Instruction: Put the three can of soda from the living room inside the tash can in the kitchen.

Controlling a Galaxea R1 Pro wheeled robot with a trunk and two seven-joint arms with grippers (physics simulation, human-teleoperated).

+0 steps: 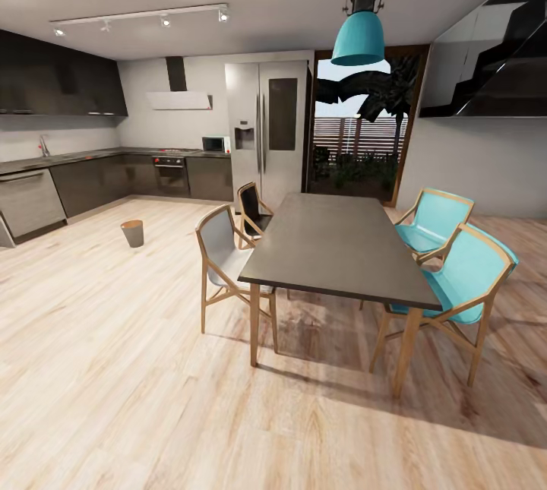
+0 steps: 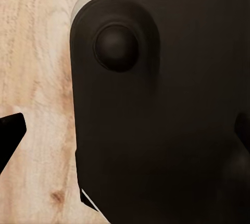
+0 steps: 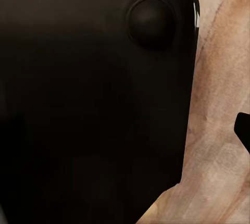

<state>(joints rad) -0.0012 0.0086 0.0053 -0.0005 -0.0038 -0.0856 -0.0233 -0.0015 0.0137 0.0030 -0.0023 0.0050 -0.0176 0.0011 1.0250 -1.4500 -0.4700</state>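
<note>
I am seeing the small round grey-tan trash can (image 1: 132,233) standing on the light wooden floor (image 1: 114,368), near the dark kitchen cabinets (image 1: 91,182). Hand states I cannot tell.

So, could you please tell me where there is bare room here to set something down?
The dark dining table top is bare from end to end. Wood floor lies open between the wastebasket and the grey chair. It is crowded along the table's sides, where chairs press close, including two turquoise ones.
</note>
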